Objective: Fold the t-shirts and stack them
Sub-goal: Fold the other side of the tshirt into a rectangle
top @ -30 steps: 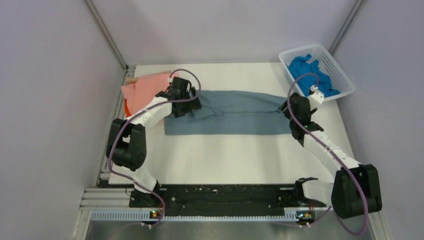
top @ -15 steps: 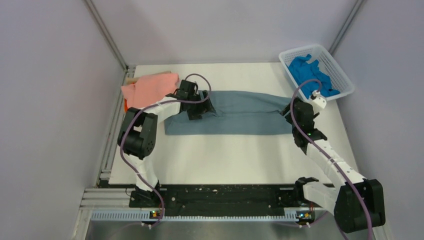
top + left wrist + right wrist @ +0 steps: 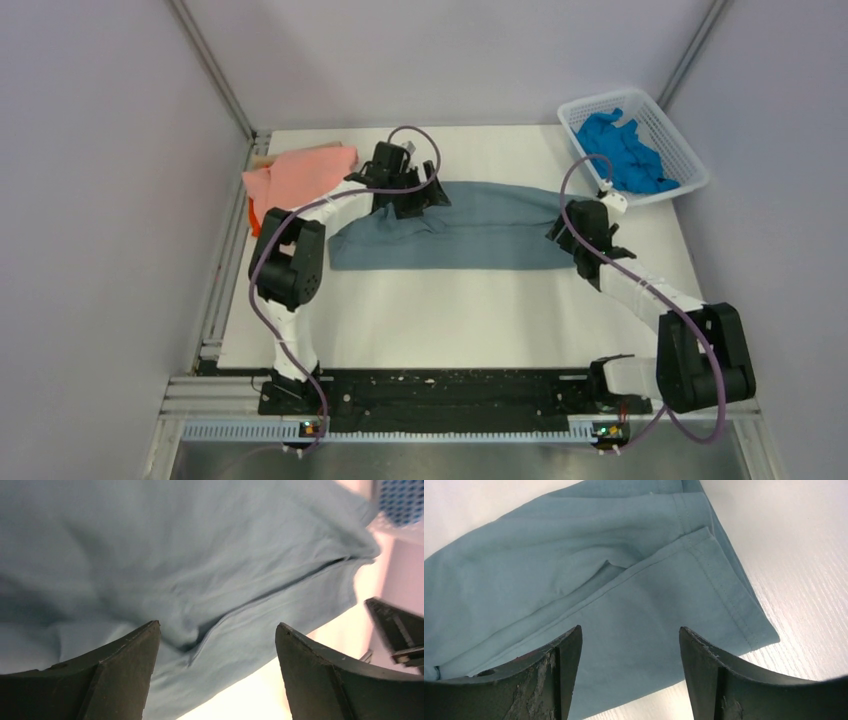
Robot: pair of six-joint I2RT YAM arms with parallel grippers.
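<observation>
the grey-blue shirt (image 3: 480,235) lay in a long band across the table (image 3: 450,310). we held our left hand (image 3: 430,198) open over its left part and our right hand (image 3: 560,232) open over its right end.

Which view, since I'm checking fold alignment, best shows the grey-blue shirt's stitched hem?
The right wrist view: the grey-blue shirt is close, its stitched hem sharp. The top view shows most of the shirt but no stitching; the left wrist view shows only blurred folds.
</observation>
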